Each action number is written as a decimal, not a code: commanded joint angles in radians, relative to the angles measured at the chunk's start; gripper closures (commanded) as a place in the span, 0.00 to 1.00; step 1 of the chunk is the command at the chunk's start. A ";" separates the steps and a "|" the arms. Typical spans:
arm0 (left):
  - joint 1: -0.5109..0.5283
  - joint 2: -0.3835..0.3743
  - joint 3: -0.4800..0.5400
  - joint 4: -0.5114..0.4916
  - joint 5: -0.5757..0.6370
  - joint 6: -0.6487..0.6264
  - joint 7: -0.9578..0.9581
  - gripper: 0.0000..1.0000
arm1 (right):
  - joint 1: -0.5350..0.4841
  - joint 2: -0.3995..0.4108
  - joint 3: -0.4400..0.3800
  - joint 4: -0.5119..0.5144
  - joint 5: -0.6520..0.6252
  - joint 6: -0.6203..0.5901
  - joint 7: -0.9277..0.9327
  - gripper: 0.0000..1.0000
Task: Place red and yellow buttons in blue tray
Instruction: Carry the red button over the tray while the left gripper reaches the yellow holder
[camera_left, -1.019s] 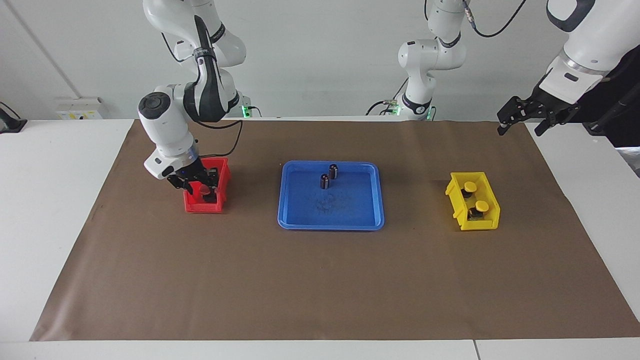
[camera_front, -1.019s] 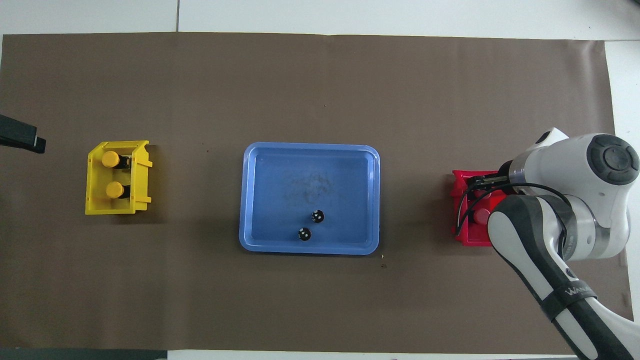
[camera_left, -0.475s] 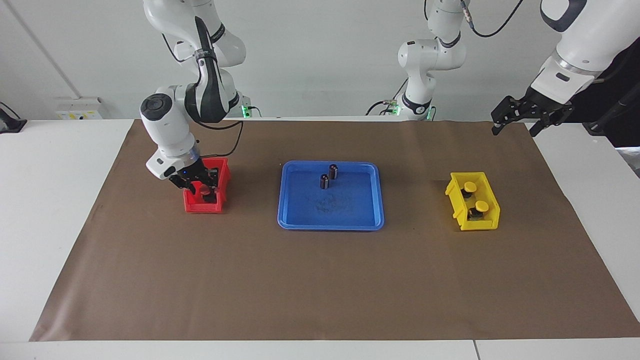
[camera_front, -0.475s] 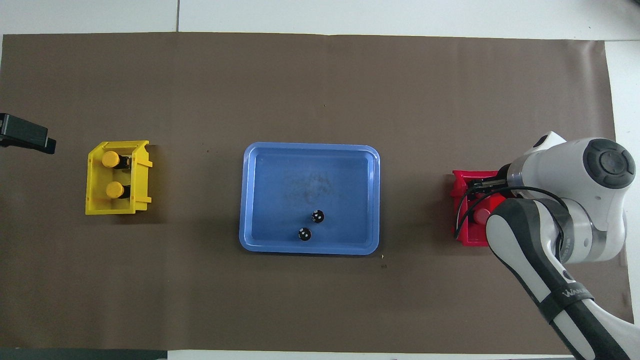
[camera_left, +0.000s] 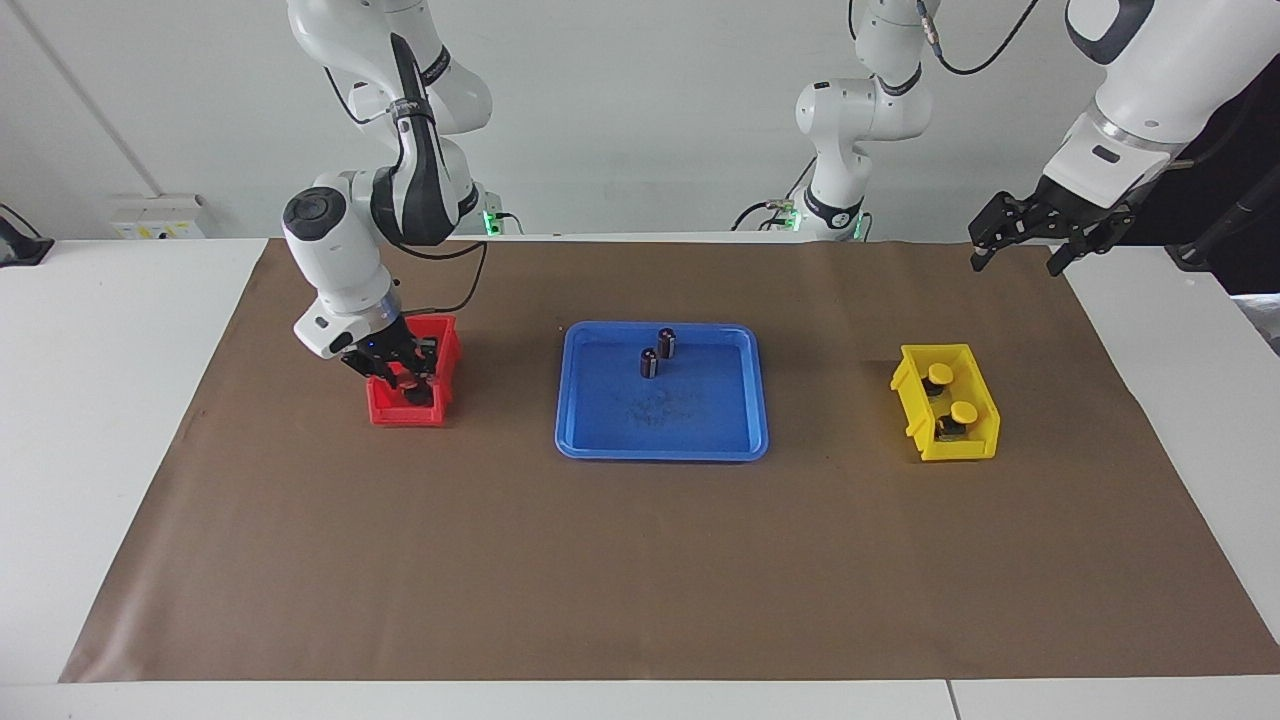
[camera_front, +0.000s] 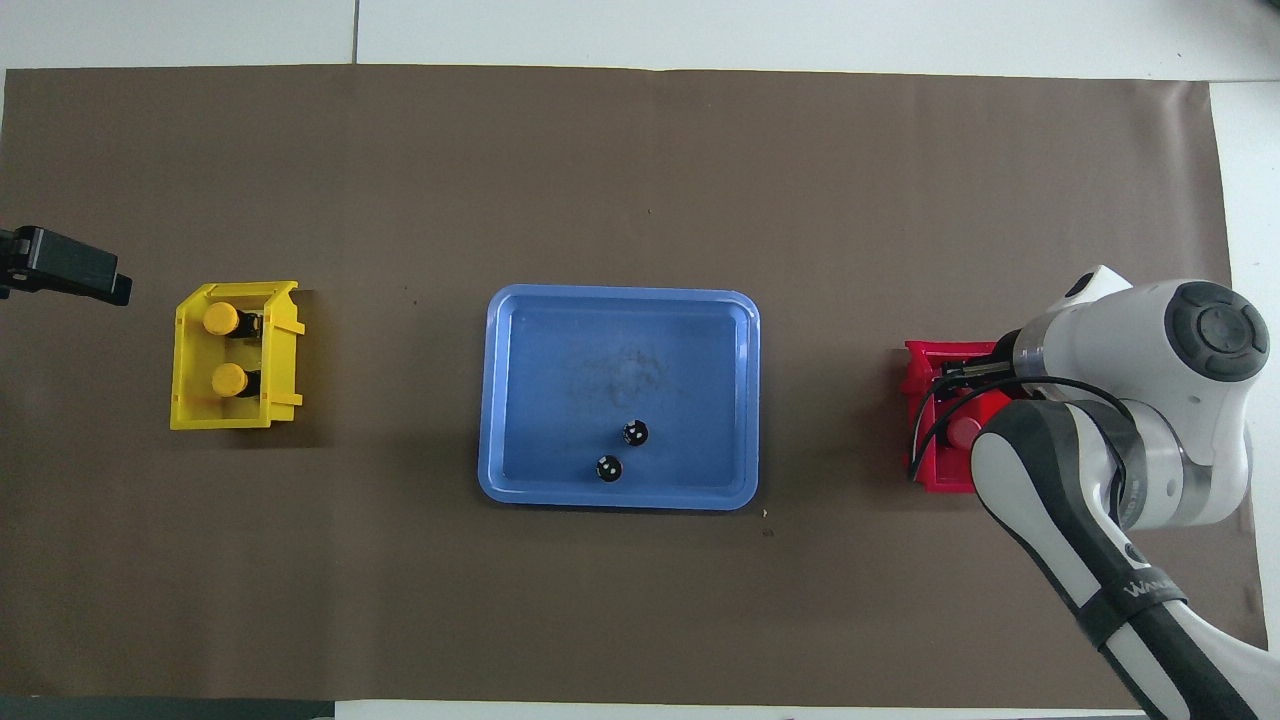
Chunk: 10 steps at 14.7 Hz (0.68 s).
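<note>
The blue tray (camera_left: 660, 447) (camera_front: 620, 497) lies mid-mat and holds no buttons. Two yellow buttons (camera_left: 939, 374) (camera_left: 963, 411) stand in the small yellow bin (camera_left: 975, 446); they also show in the overhead view (camera_front: 221, 319) (camera_front: 229, 379). My right gripper (camera_left: 404, 376) reaches down into the small red bin (camera_left: 400, 413) (camera_front: 925, 476), at a red button (camera_left: 409, 381) (camera_front: 962, 431). The second red button shows beside the gripper in the overhead view. My left gripper (camera_left: 1015, 258) (camera_front: 65, 275) is open and empty, up in the air over the mat's edge at the left arm's end.
Two small dark capless cylinders (camera_left: 649, 362) (camera_left: 667, 343) stand in the blue tray on its side nearer the robots. A brown mat (camera_left: 640, 560) covers the table. The right arm's forearm (camera_front: 1090, 520) hides part of the red bin from above.
My left gripper has moved inward over the mat toward the yellow bin. My right gripper has shifted slightly inside the red bin. The buttons and bins have not moved.
</note>
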 joint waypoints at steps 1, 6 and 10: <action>-0.023 -0.036 0.001 -0.061 -0.007 0.055 -0.074 0.00 | -0.012 0.035 0.001 0.177 0.004 -0.198 -0.042 0.83; -0.040 -0.059 -0.004 -0.110 -0.008 0.094 -0.102 0.00 | 0.010 0.132 0.007 0.481 -0.010 -0.449 -0.033 0.82; -0.088 -0.120 -0.005 -0.258 -0.008 0.230 -0.186 0.00 | 0.164 0.182 0.015 0.578 0.006 -0.426 0.198 0.82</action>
